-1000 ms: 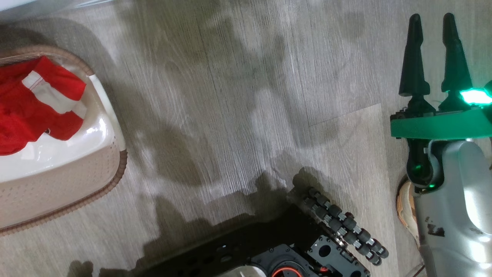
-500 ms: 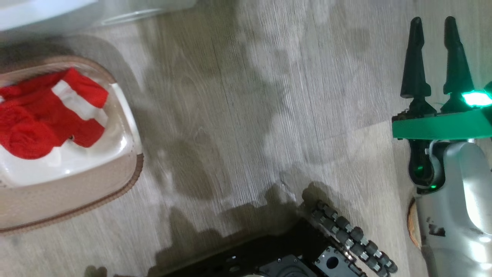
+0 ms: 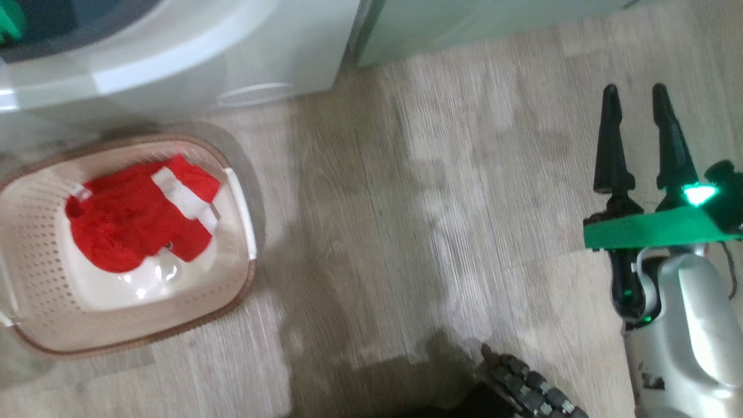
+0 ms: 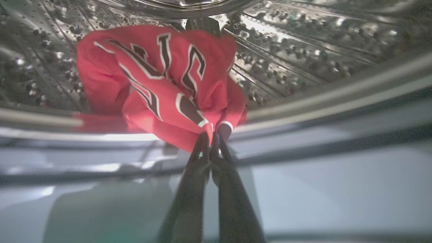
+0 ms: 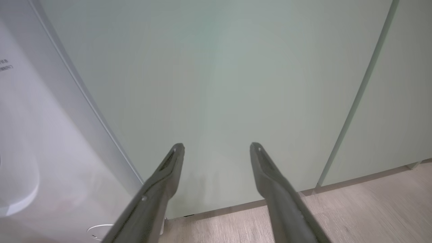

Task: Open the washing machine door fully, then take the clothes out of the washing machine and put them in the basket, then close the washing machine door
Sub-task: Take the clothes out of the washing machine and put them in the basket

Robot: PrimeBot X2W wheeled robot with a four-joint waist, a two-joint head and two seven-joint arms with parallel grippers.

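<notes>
Left gripper [image 4: 210,135] has clamped onto the lettered garment [image 4: 158,84] in the drum [image 4: 303,44]; basket [image 3: 35,273] transfer should follow. Right gripper [image 3: 634,93] stands apart, empty.

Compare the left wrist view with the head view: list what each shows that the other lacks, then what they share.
Left wrist view: the left gripper shut on a red lettered garment at the mouth of the perforated drum. Head view: the basket on the floor, a red-and-white garment lying in it, and the right gripper open above the floor. Shared: the washing machine, its white front in the head view, its inside in the wrist view.
</notes>
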